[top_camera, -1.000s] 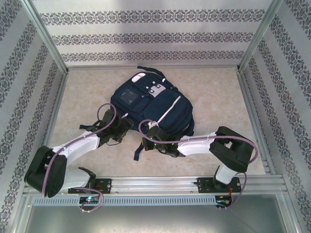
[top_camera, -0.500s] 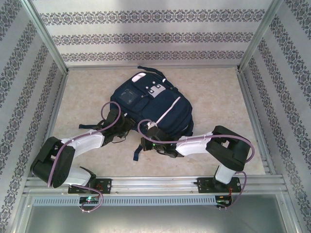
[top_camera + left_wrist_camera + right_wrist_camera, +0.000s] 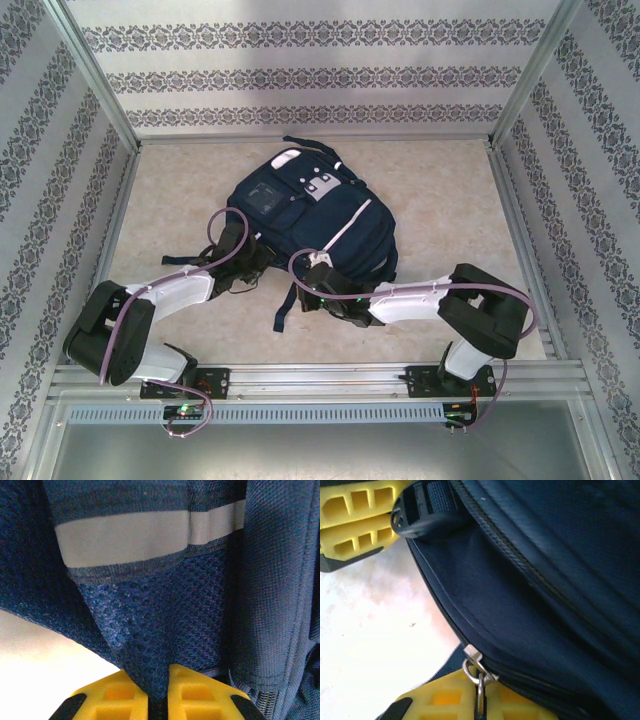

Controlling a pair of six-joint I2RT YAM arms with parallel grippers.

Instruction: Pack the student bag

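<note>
The student bag [image 3: 310, 212], navy blue with white stripes, lies flat in the middle of the table. My left gripper [image 3: 248, 262] is at its near-left edge. In the left wrist view the left gripper [image 3: 158, 701] is shut, its yellow fingers pinching a fold of the bag's blue mesh fabric [image 3: 150, 630] below a white stripe [image 3: 125, 542]. My right gripper [image 3: 316, 287] is at the bag's near edge. In the right wrist view the right gripper [image 3: 480, 706] is shut on the metal zipper pull [image 3: 479, 672] of the bag [image 3: 545, 580].
A dark strap [image 3: 285, 308] trails from the bag toward the near edge. A black buckle [image 3: 422, 510] sits next to the other gripper's yellow fingers [image 3: 357, 517]. Patterned walls and metal posts enclose the beige tabletop [image 3: 170, 195]; a metal rail [image 3: 320, 380] runs along the near edge.
The left gripper has closed onto the bag's mesh fabric after pushing a little further in. The right arm has shifted slightly right, still holding the zipper pull.
</note>
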